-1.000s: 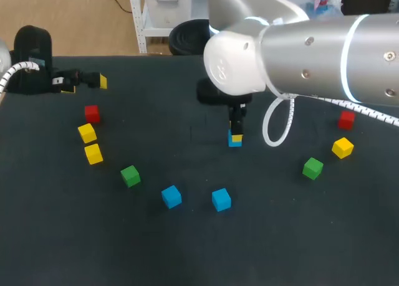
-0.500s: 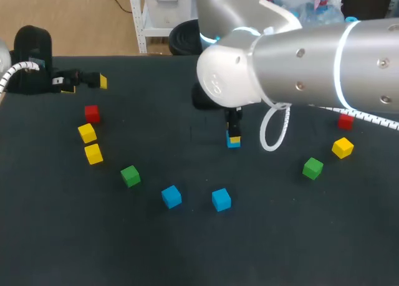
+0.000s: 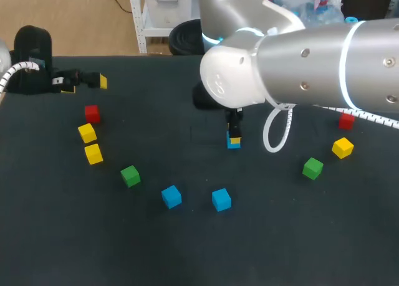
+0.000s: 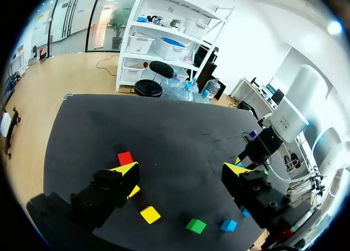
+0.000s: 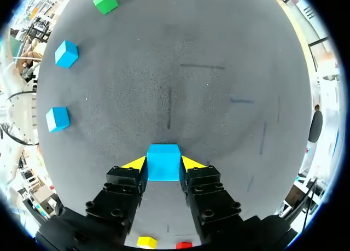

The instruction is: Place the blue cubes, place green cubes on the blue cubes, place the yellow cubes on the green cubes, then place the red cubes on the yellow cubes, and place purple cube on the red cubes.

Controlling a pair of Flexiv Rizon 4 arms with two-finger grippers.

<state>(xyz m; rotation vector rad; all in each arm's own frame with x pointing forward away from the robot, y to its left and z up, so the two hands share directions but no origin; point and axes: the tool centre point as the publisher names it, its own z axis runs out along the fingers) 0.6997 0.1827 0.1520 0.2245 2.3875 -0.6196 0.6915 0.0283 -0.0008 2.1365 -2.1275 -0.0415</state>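
My right gripper (image 3: pixel 234 135) is shut on a blue cube (image 3: pixel 234 143) low over the middle of the table. In the right wrist view this blue cube (image 5: pixel 163 158) sits squarely between the yellow tips of the right gripper (image 5: pixel 163 164). Two more blue cubes (image 3: pixel 171 196) (image 3: pixel 221 199) lie near the front. Green cubes (image 3: pixel 130 175) (image 3: pixel 313 168), yellow cubes (image 3: pixel 87 133) (image 3: pixel 93 153) (image 3: pixel 342 147) and red cubes (image 3: pixel 92 113) (image 3: pixel 346 119) are scattered left and right. My left gripper (image 3: pixel 93 80) stands open at the far left, holding nothing.
The left wrist view shows the open left gripper (image 4: pixel 180 171) above a red cube (image 4: pixel 125 158), a yellow cube (image 4: pixel 150 214), a green cube (image 4: pixel 196 225) and a blue cube (image 4: pixel 228 225). The dark table (image 3: pixel 187 248) is bare around the held cube.
My right arm's upper part has swung slightly to the left, and the held blue cube has barely shifted. The left arm and the loose cubes have not moved.
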